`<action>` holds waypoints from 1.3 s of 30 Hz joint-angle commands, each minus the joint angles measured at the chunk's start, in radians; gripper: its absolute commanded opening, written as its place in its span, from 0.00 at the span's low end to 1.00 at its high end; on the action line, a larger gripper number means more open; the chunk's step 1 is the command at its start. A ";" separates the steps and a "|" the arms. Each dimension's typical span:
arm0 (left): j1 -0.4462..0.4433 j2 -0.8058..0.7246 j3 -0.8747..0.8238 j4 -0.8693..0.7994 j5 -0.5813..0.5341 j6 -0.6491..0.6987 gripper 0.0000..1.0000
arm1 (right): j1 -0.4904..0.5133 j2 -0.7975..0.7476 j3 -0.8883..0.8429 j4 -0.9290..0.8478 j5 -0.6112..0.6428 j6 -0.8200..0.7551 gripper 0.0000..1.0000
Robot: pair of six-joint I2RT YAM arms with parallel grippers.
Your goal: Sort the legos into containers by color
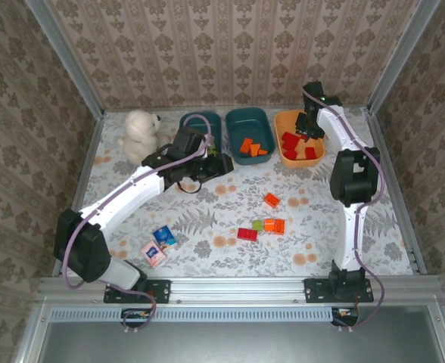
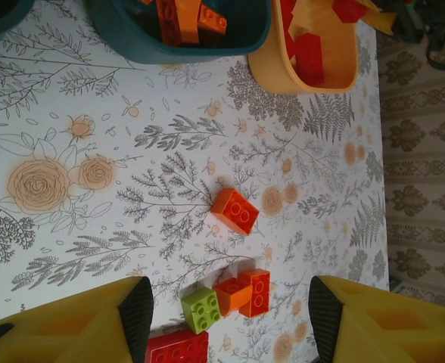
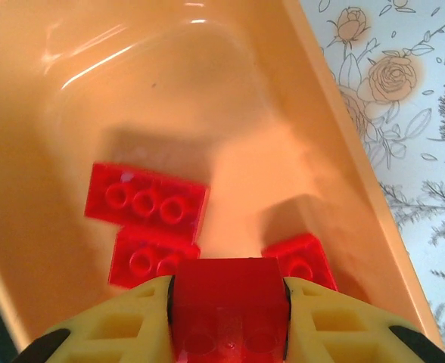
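The right gripper (image 3: 228, 293) is closed on a red brick (image 3: 228, 321), pinched across its width. The brick's long axis seems to run out along the fingers, but it is too foreshortened to be sure. Directly beneath it lies the orange tub (image 3: 325, 113). The held brick hangs inside the rim, over the floor, where three more red bricks (image 3: 147, 203) lie flat. The farthest of them has its long axis crosswise to the fingers. I judge that a release here needs no sideways travel, only letting go.

The left gripper (image 1: 211, 162) stands partly open and empty above the worktop (image 1: 207, 219), just beside the middle teal tub (image 1: 247, 113), which holds orange bricks. The unsorted pieces lie toward the near right of it. A lone orange brick (image 2: 234, 210) lies flat with its long axis diagonal to the fingers. Nearer the fingertips, a green brick (image 2: 201, 308) touches an orange-and-red pair (image 2: 247, 291), and a red one (image 2: 177, 349) lies just beside them. In the top view this arm is the nearer one to all of them.
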 commanded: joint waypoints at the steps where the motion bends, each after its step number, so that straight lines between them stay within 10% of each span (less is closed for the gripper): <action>1: -0.005 0.005 0.020 -0.005 0.015 0.018 0.59 | -0.002 0.063 0.077 -0.065 0.033 0.059 0.29; 19: 0.005 0.001 0.029 -0.026 0.005 0.010 0.59 | -0.023 0.176 0.174 -0.106 0.026 0.065 0.32; 39: 0.005 -0.008 0.024 -0.045 0.006 0.056 0.60 | 0.029 -0.007 0.255 -0.118 -0.012 0.020 0.63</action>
